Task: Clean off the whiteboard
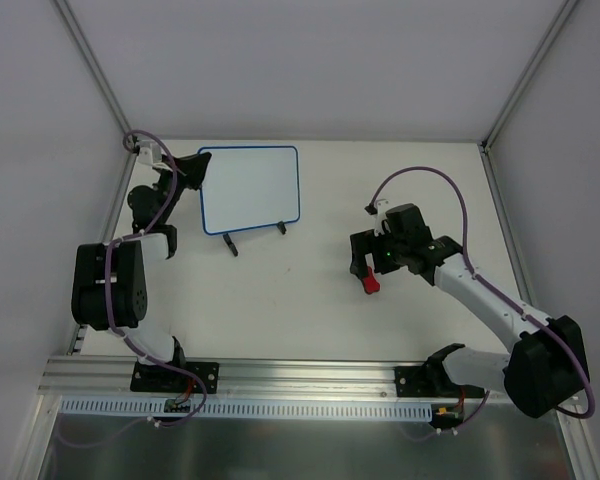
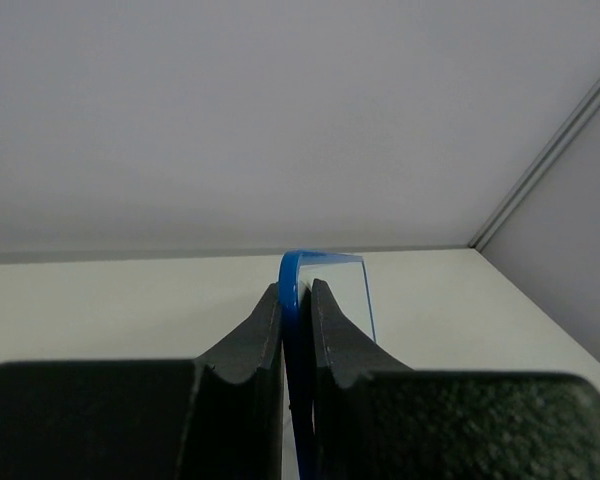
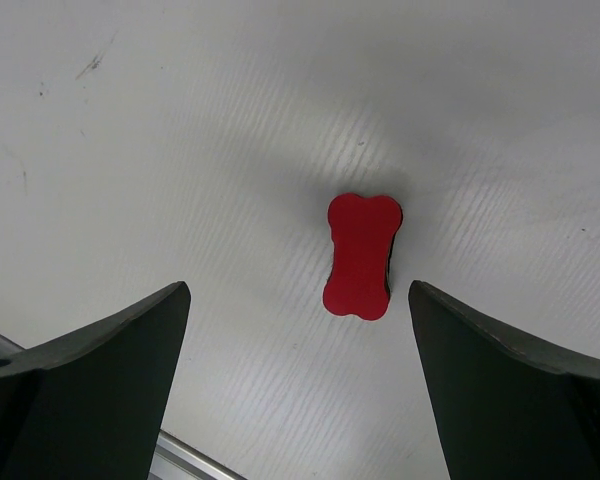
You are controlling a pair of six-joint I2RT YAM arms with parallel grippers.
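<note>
The whiteboard [image 1: 250,188] stands upright at the far left of the table, white with a blue rim and two black clip feet on its bottom edge. My left gripper [image 1: 195,170] is shut on its left rim; in the left wrist view the blue rim [image 2: 292,300] sits clamped between my left gripper's [image 2: 297,296] two black fingers. The red bone-shaped eraser [image 1: 371,284] lies on the table right of centre. My right gripper [image 1: 363,258] hovers just above it, open and empty. In the right wrist view the eraser [image 3: 361,256] lies on the table ahead of my right gripper [image 3: 298,295].
White enclosure walls stand close on the left, back and right. An aluminium rail [image 1: 300,375] runs along the near edge by the arm bases. The board's two black feet [image 1: 230,244] stick out toward the table's middle.
</note>
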